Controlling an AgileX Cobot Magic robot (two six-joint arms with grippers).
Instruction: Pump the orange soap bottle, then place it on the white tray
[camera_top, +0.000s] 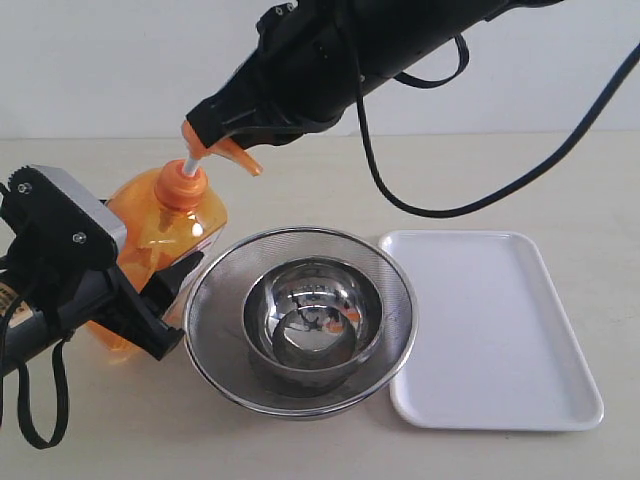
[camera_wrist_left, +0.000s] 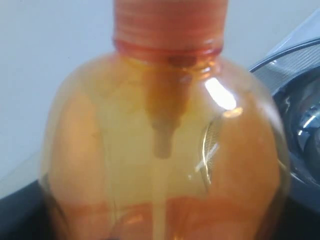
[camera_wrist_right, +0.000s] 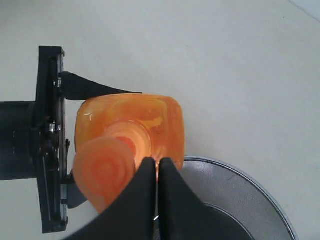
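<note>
Left of the strainer (camera_top: 212, 300), just beside it, the orange soap bottle (camera_top: 165, 225) is tilted, clamped around its body by the left gripper (camera_top: 165, 300). The right gripper (camera_top: 200, 135), jaws together, meets its pump head (camera_top: 235, 155). The white tray (camera_top: 500, 330) lies to the right of the strainer.

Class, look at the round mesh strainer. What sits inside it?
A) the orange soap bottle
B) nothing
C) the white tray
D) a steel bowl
D: a steel bowl rests inside the mesh strainer, while the orange soap bottle is beside it.
</note>
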